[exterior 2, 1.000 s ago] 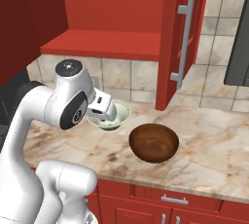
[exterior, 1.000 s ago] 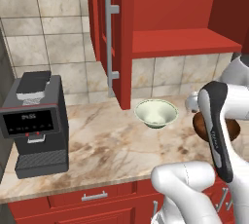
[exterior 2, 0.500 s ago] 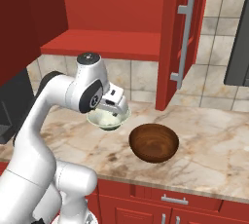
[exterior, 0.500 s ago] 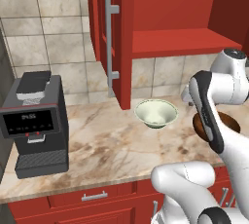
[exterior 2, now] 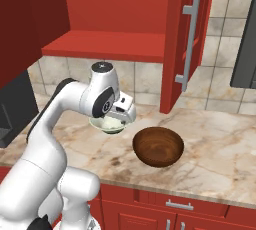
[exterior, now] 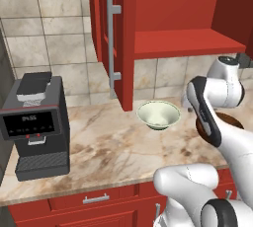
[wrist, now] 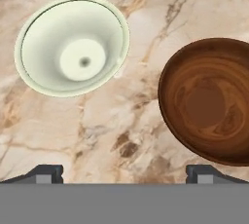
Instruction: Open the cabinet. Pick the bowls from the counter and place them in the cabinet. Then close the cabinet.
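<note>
Step in hand: the cabinet [exterior: 163,18] stands open, its shelf bare, and both bowls rest on the counter [wrist: 121,121]. Judged from this, the opening step is complete and the first pick is in preparation; nothing is yet grasped.

End effector: the gripper [wrist: 124,172] hangs above the counter, pointing down at it. Its two finger tips stand far apart at the lower edge of the hand view, with bare marble between them. The jaws are wide and hold nothing.

Position of task items relative to the gripper, in the hand view: the cream-green bowl [wrist: 73,45] lies ahead and toward one finger tip; the brown wooden bowl [wrist: 209,99] lies ahead and toward the other, nearer. The bowls sit close together but apart.

Next move, as a judgement: choose one bowl, shift sideways until one wall of its rim lies between the jaws, descend, then close.

View differences: the hand view shows both bowl interiors and the gap between them. The right base view shows the wooden bowl [exterior 2: 158,146] whole, while the wrist partly covers the cream-green bowl [exterior 2: 107,124]. The left base view shows the cream-green bowl [exterior: 158,114] whole and adds a coffee machine [exterior: 37,125], well off to one side.
</note>
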### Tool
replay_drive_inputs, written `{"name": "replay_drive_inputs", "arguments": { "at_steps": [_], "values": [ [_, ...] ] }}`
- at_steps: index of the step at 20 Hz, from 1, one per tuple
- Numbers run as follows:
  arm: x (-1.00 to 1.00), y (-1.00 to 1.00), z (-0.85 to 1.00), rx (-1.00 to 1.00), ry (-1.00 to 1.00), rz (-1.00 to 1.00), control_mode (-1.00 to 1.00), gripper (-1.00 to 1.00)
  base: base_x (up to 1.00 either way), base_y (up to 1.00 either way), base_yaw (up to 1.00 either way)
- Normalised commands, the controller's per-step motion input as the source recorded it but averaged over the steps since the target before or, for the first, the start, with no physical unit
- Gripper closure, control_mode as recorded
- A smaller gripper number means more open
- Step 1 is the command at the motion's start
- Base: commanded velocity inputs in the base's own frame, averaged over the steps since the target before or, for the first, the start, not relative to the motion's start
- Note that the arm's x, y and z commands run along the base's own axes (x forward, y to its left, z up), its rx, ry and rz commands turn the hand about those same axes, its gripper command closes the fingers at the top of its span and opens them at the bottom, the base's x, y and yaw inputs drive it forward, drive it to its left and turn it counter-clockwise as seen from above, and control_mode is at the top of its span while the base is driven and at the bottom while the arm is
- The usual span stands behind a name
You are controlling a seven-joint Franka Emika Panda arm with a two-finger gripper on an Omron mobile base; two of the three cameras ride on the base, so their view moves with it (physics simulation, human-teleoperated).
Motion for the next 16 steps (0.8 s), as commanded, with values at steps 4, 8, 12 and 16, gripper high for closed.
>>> {"name": "replay_drive_inputs", "arguments": {
  "at_steps": [4, 8, 12, 16],
  "values": [
    [0.21, -0.12, -0.46, 0.0, 0.0, 0.0, -1.0, -1.0, 0.0, 0.0, 0.0],
    [0.37, -0.03, -0.26, 0.0, 0.0, 0.0, -1.0, -1.0, 0.0, 0.0, 0.0],
    [0.46, 0.0, -0.13, 0.0, 0.0, 0.0, -1.0, -1.0, 0.0, 0.0, 0.0],
    [0.45, -0.01, -0.18, 0.0, 0.0, 0.0, -1.0, -1.0, 0.0, 0.0, 0.0]
  ]
}}
